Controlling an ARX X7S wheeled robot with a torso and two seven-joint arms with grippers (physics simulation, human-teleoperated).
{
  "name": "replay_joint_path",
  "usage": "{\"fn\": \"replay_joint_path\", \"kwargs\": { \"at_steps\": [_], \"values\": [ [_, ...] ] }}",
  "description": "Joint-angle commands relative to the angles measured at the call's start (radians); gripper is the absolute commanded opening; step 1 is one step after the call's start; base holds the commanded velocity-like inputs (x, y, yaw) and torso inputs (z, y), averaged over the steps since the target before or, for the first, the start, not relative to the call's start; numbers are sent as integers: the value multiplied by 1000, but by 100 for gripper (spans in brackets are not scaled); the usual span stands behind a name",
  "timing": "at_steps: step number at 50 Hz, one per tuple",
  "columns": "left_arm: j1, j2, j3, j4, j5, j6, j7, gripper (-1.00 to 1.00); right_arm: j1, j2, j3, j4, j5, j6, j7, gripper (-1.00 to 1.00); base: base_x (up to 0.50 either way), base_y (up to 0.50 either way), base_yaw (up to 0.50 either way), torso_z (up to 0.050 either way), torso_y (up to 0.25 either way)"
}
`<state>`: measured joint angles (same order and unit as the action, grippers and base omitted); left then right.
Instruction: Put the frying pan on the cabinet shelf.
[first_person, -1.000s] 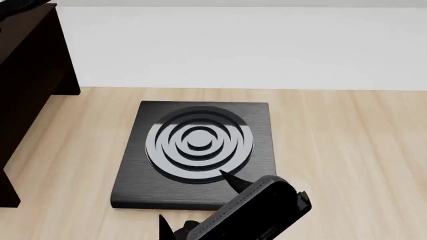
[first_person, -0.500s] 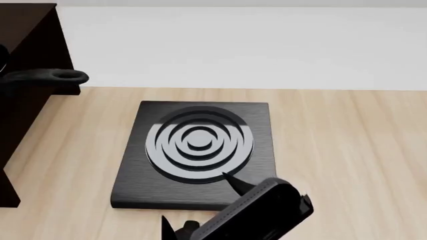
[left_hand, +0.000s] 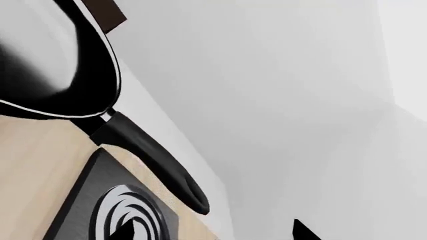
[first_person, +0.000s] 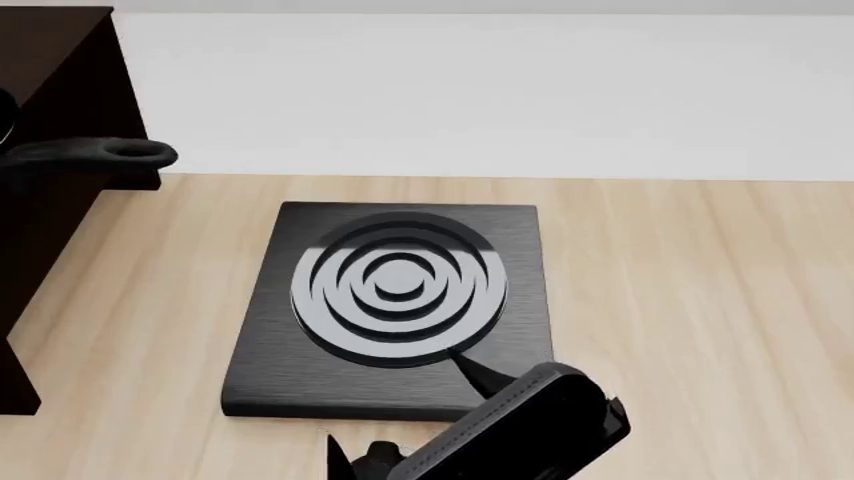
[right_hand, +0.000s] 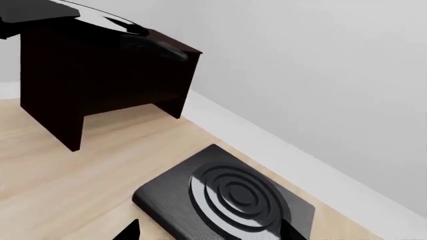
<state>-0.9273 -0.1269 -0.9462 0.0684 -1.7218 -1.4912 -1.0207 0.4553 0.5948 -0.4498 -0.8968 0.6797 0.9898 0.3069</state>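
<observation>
Where the cabinet shelf meets the head view's left edge, the frying pan sits on the dark cabinet, its long black handle jutting out past the cabinet's side over the tabletop; left wrist view shows the pan bowl close up, with the left gripper's fingertips at the bottom edge, spread apart; stove plate lies flat mid-table; right gripper hovers at the plate's near edge, fingertips spread apart, holding nothing.

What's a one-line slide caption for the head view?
Frying pan handle juts from the dark cabinet at left; stove plate sits on the wooden tabletop.
</observation>
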Motion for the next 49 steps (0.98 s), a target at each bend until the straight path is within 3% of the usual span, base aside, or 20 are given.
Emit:
{"fn": "replay_joint_path", "kwargs": {
  "at_steps": [1, 9, 18, 26, 29, 32, 34, 38, 39, 40, 42, 43, 49],
  "values": [
    [83, 4, 27, 110, -235, 46, -164, 100, -18, 0, 10, 21, -22, -37, -6, 100, 0, 0, 0, 0, 0],
    [148, -22, 105, 224, -407, 107, -277, 100, -28, -3, 20, 22, -17, -49, 4, 100, 0, 0, 0, 0, 0],
    [222, -43, 140, 337, -497, 151, -329, 100, -48, -2, 44, 25, -10, -72, 15, 100, 0, 0, 0, 0, 0],
    [257, -58, 76, 380, -464, 32, -224, 100, -81, -13, 86, 35, 5, -107, 33, 100, 0, 0, 0, 0, 0],
    [265, -84, 54, 418, -383, -75, -129, 100, -91, -20, 107, 35, 23, -117, 38, 100, 0, 0, 0, 0, 0],
    [305, -92, 40, 451, -305, -72, -29, 100, -88, -22, 122, 27, 39, -113, 48, 100, 0, 0, 0, 0, 0],
    [341, -130, 55, 513, -155, -77, 126, 100, -91, -25, 135, 24, 38, -126, 55, 100, 0, 0, 0, 0, 0],
    [386, -162, 69, 599, -5, -69, 313, 100, -100, -29, 158, 23, 68, -119, 68, 100, 0, 0, 0, 0, 0],
    [396, -166, 69, 659, 77, -70, 428, 100, -104, -30, 167, 26, 75, -121, 70, 100, 0, 0, 0, 0, 0],
    [427, -181, 99, 750, 227, -45, 578, 100, -108, -33, 175, 29, 81, -123, 75, 100, 0, 0, 0, 0, 0],
    [469, -157, 105, 737, 274, -23, 638, 100, -112, -53, 216, 49, 132, -92, 118, 100, 0, 0, 0, 0, 0],
    [502, -169, 142, 792, 363, 16, 737, 100, -111, -59, 227, 54, 146, -98, 115, 100, 0, 0, 0, 0, 0],
    [640, -237, 308, 897, 652, 172, 917, 100, -99, -69, 263, 50, 211, -80, 135, 100, 0, 0, 0, 0, 0]
  ]
}}
